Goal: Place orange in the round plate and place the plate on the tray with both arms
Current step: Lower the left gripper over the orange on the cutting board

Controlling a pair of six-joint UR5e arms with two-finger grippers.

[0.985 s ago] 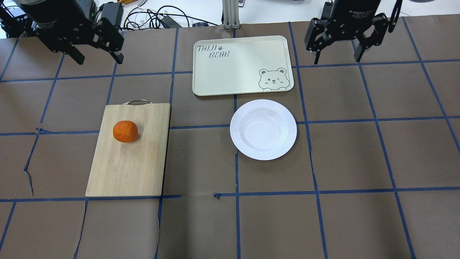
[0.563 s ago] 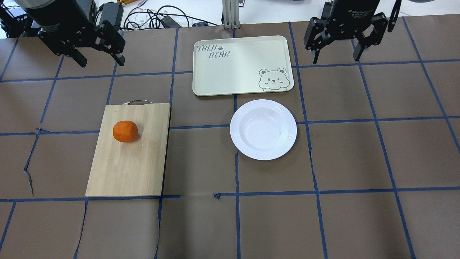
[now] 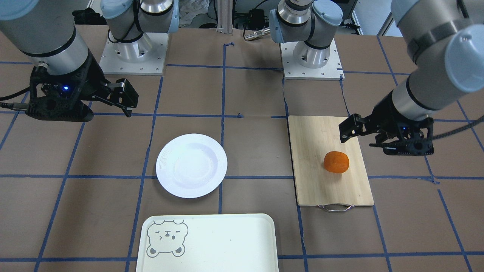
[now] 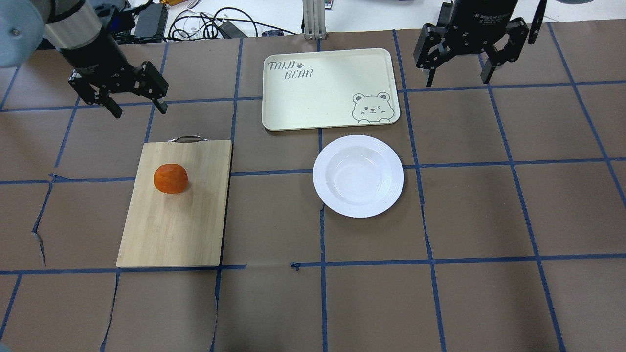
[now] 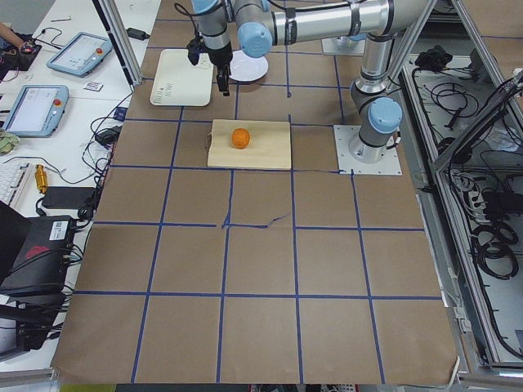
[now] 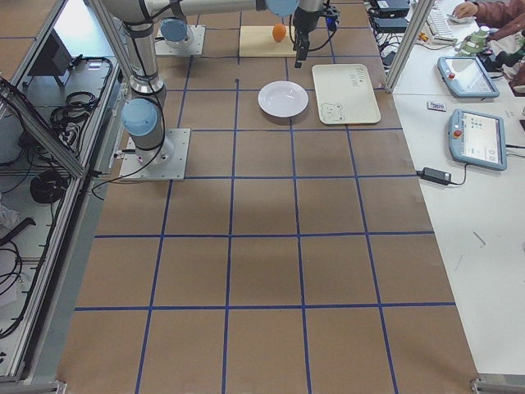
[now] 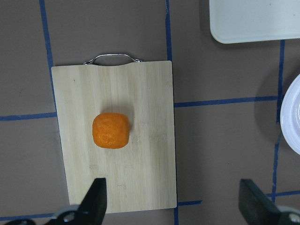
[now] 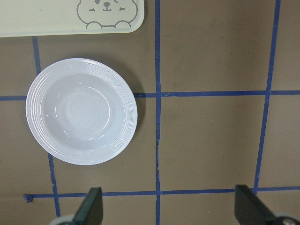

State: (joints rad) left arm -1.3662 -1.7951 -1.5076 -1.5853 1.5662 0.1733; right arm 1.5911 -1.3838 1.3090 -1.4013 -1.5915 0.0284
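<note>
The orange (image 4: 170,179) (image 7: 110,131) lies on the far half of a bamboo cutting board (image 4: 186,230). My left gripper (image 4: 139,110) (image 7: 173,201) hovers open over the board, above and apart from the orange, holding nothing. The white round plate (image 4: 358,176) (image 8: 81,111) sits empty on the table just in front of the tray (image 4: 327,88) (image 3: 211,241), which is also empty. Well above the table at the far right, beside the tray's right end, my right gripper (image 4: 458,80) (image 8: 169,206) is open and empty.
The cutting board's metal handle (image 4: 186,139) points away from the robot. Cables and power bricks (image 4: 205,22) lie beyond the table's far edge. Blue tape lines cross the brown table covering (image 4: 489,220).
My left gripper has moved from the far left edge toward the cutting board and now looks smaller from overhead. The right gripper has hardly moved. Orange, plate and tray are where they were.
</note>
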